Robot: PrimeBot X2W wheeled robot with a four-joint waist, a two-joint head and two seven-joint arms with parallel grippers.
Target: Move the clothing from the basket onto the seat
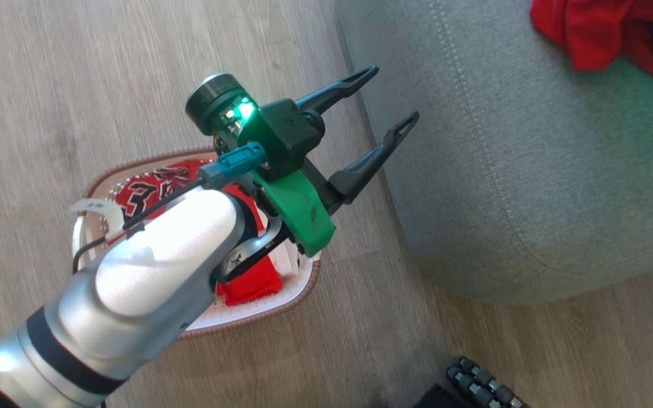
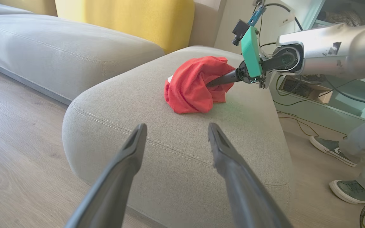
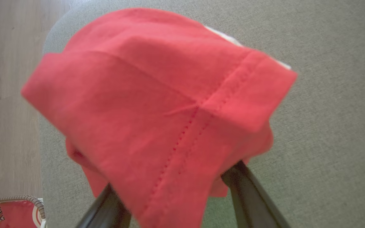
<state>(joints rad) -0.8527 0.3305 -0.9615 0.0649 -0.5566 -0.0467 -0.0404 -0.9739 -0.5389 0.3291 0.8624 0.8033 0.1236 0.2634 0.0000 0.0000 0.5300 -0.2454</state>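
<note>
Right up against the right wrist lens is the plain red garment [image 3: 157, 104], draped over that arm's two dark fingers [image 3: 244, 190]. What shows of the fingers stands wide apart, and their tips are buried under the cloth. From the left wrist view, the right gripper [image 2: 217, 82] pokes into that same red heap at upper centre of the frame. The bundle is sitting on the grey seat [image 2: 144, 104], back from its stitched edge. Over in the head view, the pale left forearm [image 1: 156, 266] runs up from the lower left. The left gripper [image 1: 393, 94] is at centre frame with its fingers spread and nothing between them, and the tips are just at the seat's left edge. Beneath that arm is the basket [image 1: 281, 306], standing on the wooden floor [image 1: 105, 85] left of the seat, and it is not empty. The red jersey [image 1: 151, 190] with its black-and-white numerals lies inside, partly hidden by the arm. A yellow cushion [image 2: 128, 19] stands at the top of the left wrist view. At that view's right edge are a person's grey shoes [image 2: 331, 148], planted on the floor beside the seat.
</note>
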